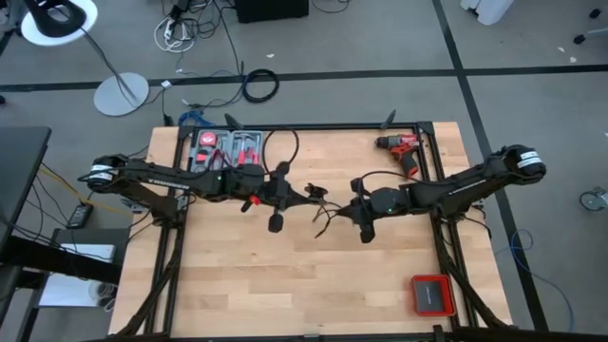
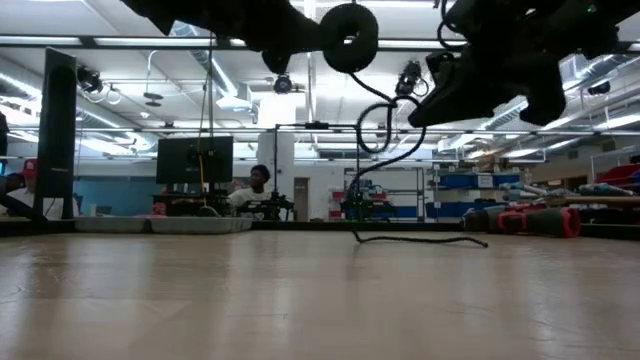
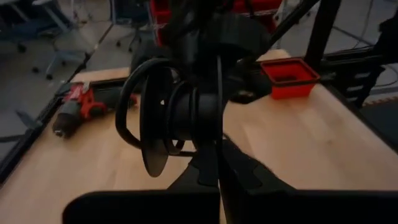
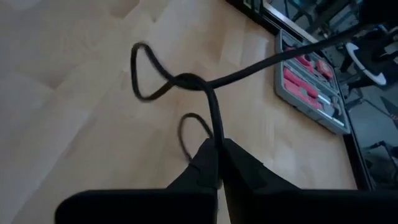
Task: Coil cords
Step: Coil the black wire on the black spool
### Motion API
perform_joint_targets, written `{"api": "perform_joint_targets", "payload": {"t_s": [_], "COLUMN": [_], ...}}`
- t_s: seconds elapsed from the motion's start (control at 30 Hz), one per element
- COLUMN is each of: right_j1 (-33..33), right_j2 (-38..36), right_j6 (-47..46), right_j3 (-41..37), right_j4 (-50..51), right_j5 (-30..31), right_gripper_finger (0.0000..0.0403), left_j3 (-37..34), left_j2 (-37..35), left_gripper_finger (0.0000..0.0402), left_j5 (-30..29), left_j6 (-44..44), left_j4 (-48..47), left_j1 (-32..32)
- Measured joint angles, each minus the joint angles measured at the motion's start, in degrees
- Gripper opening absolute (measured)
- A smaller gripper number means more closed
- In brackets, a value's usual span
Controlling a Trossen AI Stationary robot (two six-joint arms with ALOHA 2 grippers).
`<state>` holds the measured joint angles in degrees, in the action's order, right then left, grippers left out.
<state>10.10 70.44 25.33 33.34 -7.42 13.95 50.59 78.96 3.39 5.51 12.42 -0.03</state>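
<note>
High view: both arms meeting above the tabletop's middle, cord [image 1: 318, 211] strung between left gripper [image 1: 306, 193] and right gripper [image 1: 349, 211], each pinching it. Mid-coil, judged by the loops; next, likely another turn gathered without losing the pinch. Low view alone: loops hanging, tail trailing on the tabletop. Right wrist view alone: fingers [image 4: 208, 163] pressed on cord.

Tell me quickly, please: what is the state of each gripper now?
Left gripper: shut on the thin black cord, above the table's middle.
Right gripper: shut on the same cord, beside the left one.
</note>
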Motion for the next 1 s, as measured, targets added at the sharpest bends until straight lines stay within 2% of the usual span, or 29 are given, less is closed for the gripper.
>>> {"api": "perform_joint_targets", "payload": {"t_s": [0.17,0.37,0.6,0.7,1.0], "right_j1": [1.84,3.56,3.59,3.34,1.04], "right_j2": [-3.47,-5.84,-5.95,-5.95,-4.51], "right_j6": [-2.52,-3.28,-3.14,-3.00,-3.89], "right_j3": [-0.04,-0.04,-0.04,-0.02,-0.02], "right_j4": [6.71,8.75,7.86,7.10,6.36], "right_j5": [2.50,2.56,2.54,2.39,-3.15], "right_gripper_finger": [0.0003,0.0003,0.0003,0.0003,0.0006], "left_j3": [0.00,0.00,0.00,0.00,0.00], "left_j2": [-0.37,-0.67,-0.81,-0.81,-0.81], "left_gripper_finger": [0.0000,0.0000,0.0000,0.0000,0.0000], "left_j5": [-1.87,-4.26,-4.13,-2.19,-1.20], "left_j6": [0.36,1.51,1.74,1.50,1.45], "left_j4": [-2.78,-3.24,2.41,5.04,15.33], "left_j1": [0.03,0.02,0.02,0.04,-0.50]}}
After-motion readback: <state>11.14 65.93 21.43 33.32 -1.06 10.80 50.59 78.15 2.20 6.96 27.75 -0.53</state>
